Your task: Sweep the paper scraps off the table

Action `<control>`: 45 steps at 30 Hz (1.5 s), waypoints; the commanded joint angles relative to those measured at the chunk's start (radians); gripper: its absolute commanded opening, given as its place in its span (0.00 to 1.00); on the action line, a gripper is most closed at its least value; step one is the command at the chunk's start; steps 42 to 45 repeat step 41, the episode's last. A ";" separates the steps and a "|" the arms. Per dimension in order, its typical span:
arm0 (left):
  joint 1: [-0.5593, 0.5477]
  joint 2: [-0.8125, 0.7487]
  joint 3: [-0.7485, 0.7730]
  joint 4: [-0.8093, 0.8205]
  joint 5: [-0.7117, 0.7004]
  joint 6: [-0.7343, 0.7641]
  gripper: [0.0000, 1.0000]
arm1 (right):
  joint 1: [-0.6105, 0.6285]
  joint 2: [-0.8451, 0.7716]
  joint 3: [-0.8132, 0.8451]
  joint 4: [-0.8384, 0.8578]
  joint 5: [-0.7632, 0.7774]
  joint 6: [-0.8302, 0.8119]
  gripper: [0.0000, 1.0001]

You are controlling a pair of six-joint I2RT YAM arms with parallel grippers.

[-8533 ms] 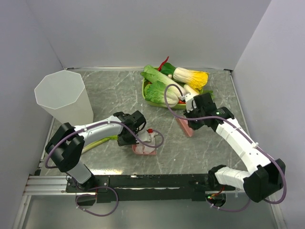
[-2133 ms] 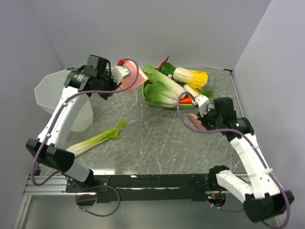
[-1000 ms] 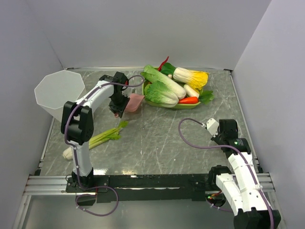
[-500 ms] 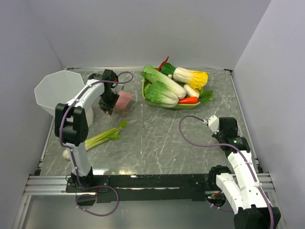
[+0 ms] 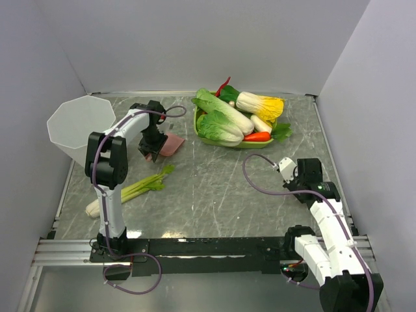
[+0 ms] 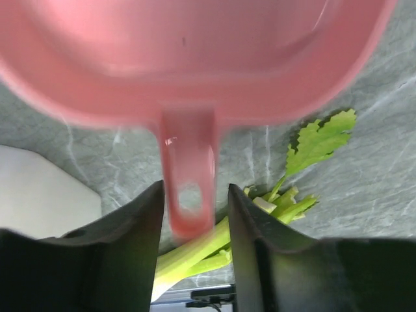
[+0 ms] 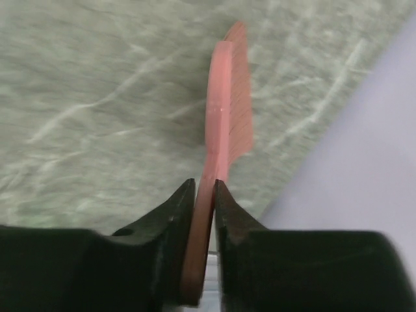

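No paper scraps show in any view. A pink dustpan (image 5: pixel 171 144) lies on the grey-green marble table (image 5: pixel 214 192), between the white bin and the vegetable tray. My left gripper (image 5: pixel 154 151) is at its near end. In the left wrist view the dustpan's handle (image 6: pixel 188 188) sits between the fingers of the left gripper (image 6: pixel 195 198), with a gap on each side, so that gripper is open. My right gripper (image 5: pixel 303 174) is low at the table's right side. In the right wrist view the right gripper (image 7: pixel 205 195) is shut on a pink brush (image 7: pixel 229 117) that points away over the marble.
A tall white bin (image 5: pixel 84 130) stands at the back left. A green tray (image 5: pixel 237 144) heaped with cabbages, a carrot and peppers sits at the back centre. A green celery-like stalk (image 5: pixel 140 188) lies near the left arm and shows under the left fingers (image 6: pixel 221 247). Grey walls close in the table.
The left arm brought the dustpan from the front middle of the table toward the bin, then back a little. Its jaws have opened off the handle. The right arm moved away from the tray toward the right side.
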 commanded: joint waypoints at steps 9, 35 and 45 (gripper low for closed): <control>0.004 -0.101 -0.034 -0.004 0.087 0.011 0.62 | -0.006 0.029 0.179 -0.247 -0.322 0.030 0.70; 0.029 -0.812 -0.393 0.768 0.139 -0.132 0.96 | -0.006 0.349 0.727 0.092 -0.049 0.700 1.00; 0.078 -0.829 -0.346 0.789 0.090 -0.213 0.96 | -0.005 0.461 0.986 0.118 -0.064 0.743 1.00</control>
